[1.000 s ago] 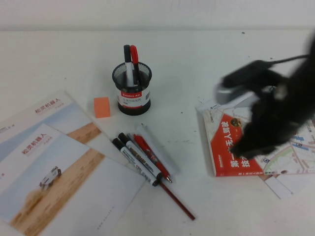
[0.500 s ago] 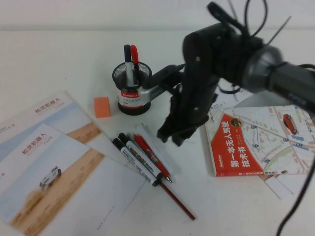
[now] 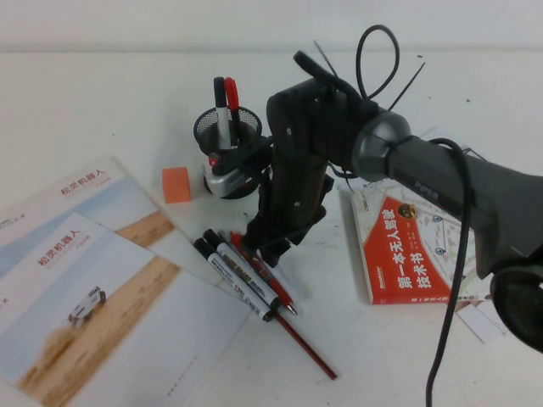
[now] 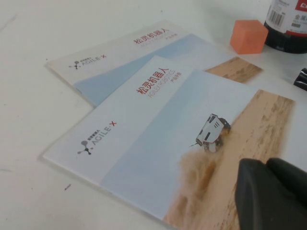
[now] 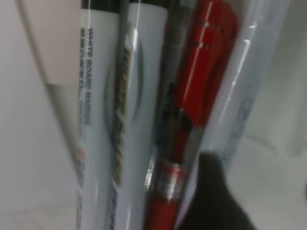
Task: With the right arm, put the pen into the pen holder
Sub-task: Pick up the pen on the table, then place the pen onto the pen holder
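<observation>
While the bulky matte-black right arm, with its smooth grey cylindrical joint and loops of loose black cable, reaches across the middle of the white table, its right gripper hangs low over the upper end of a row of writing tools lying side by side. How far its fingers stand apart cannot be told, and nothing can be seen held in them; in the right wrist view one dark rounded fingertip sits close over the row. The pen, slim, pale and glossy with a translucent barrel, lies on the table at the right edge of that row, touching a shiny red pen; in the high view most of it is hidden under the arm. Beside the red pen lie two white whiteboard markers with black caps and printed barrels, and a thin red stick runs out from below them. The pen holder, a small round cup of black wire mesh with a white label, stands upright just behind the gripper, partly covered by the arm, with a black-capped marker and a red-capped one standing in it. A small orange block lies to its left, near two overlapping glossy brochures. An orange-and-white book lies flat to the right. The left gripper, rounded black plastic, hovers over the corner of the nearer brochure; it is shut.
</observation>
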